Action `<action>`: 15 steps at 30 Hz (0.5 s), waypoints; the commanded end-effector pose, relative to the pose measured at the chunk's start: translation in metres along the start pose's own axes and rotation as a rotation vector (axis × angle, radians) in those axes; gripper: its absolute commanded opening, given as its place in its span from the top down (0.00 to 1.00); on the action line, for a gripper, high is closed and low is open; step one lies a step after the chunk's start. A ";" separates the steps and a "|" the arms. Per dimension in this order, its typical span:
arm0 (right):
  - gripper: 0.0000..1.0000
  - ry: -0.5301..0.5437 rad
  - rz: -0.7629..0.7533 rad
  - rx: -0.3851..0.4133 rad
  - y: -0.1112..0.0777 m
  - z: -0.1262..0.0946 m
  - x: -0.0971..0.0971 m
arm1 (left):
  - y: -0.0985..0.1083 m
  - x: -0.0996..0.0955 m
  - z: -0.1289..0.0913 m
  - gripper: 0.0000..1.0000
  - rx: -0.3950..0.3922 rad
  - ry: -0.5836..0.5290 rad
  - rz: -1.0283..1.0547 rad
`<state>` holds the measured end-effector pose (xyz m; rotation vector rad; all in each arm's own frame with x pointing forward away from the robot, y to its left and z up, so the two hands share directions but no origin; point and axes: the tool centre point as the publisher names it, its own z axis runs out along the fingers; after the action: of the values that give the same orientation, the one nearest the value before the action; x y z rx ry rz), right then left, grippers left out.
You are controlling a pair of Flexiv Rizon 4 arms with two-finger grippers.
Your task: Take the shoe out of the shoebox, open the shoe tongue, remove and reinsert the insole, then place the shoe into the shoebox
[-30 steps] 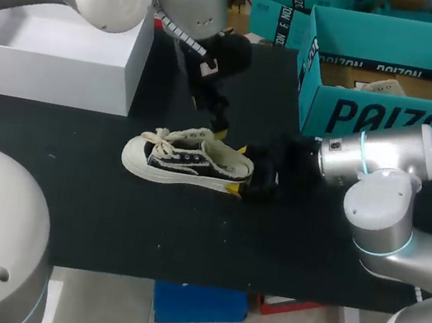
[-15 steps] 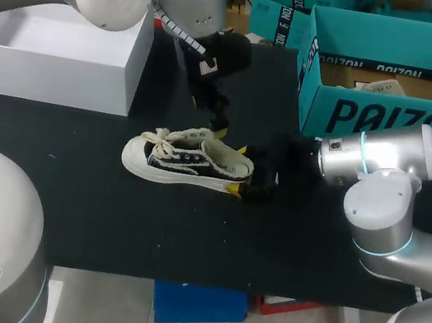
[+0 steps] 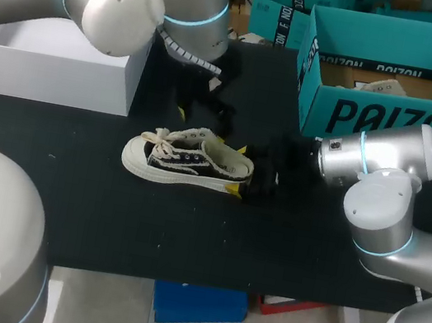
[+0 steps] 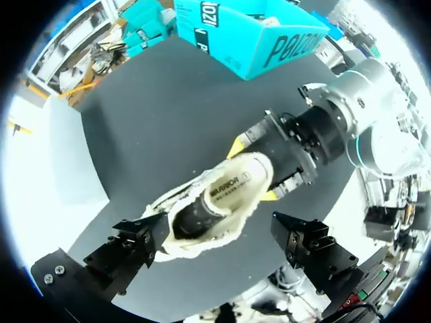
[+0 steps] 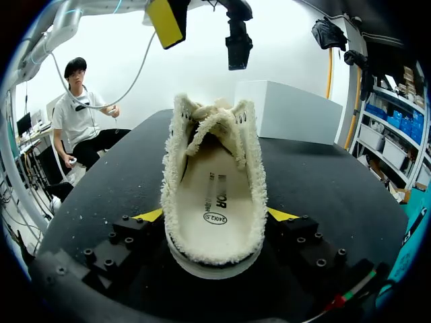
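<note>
The shoe (image 3: 187,159) lay on its sole on the black table (image 3: 187,232), toe toward the left arm's side, well apart from the teal shoebox (image 3: 390,121) at the far right corner. The right gripper (image 3: 240,169) came in low from the right and was clenched on the heel, one yellow tip against each side of it. In the right wrist view the shoe (image 5: 215,182) sat between those fingers (image 5: 149,215), heel nearest, with the pale insole (image 5: 215,202) lying flat inside and the fleecy tongue (image 5: 212,124) slumped over the front of the opening.

The left gripper (image 3: 203,115) hung above the shoe's far side, released, fingers spread wide and touching nothing. In the left wrist view the shoe (image 4: 215,202) lay under and ahead of that gripper (image 4: 221,232), its opening facing up, with the right gripper (image 4: 252,168) pinching the heel beyond it.

A white box (image 3: 52,49) stood at the table's far left
</note>
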<state>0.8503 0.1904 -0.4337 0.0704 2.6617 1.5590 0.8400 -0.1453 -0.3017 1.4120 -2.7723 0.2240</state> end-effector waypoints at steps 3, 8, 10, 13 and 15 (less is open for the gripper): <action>1.00 0.000 0.002 0.002 -0.002 0.002 0.001 | -0.008 0.010 0.008 0.00 -0.069 -0.145 -0.170; 1.00 0.000 0.002 0.002 -0.002 0.002 0.001 | -0.010 0.013 0.011 0.00 -0.121 -0.219 -0.241; 1.00 0.000 0.002 0.002 -0.002 0.002 0.001 | -0.010 0.013 0.014 0.00 -0.132 -0.249 -0.272; 1.00 0.000 0.002 0.002 -0.002 0.002 0.001 | -0.011 0.011 0.021 0.00 -0.154 -0.275 -0.317; 1.00 0.000 0.002 0.002 -0.002 0.002 0.001 | -0.011 0.011 0.026 0.00 -0.163 -0.297 -0.337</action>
<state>0.8503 0.1904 -0.4337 0.0704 2.6616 1.5590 0.8383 -0.1537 -0.3173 1.9262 -2.5986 -0.1213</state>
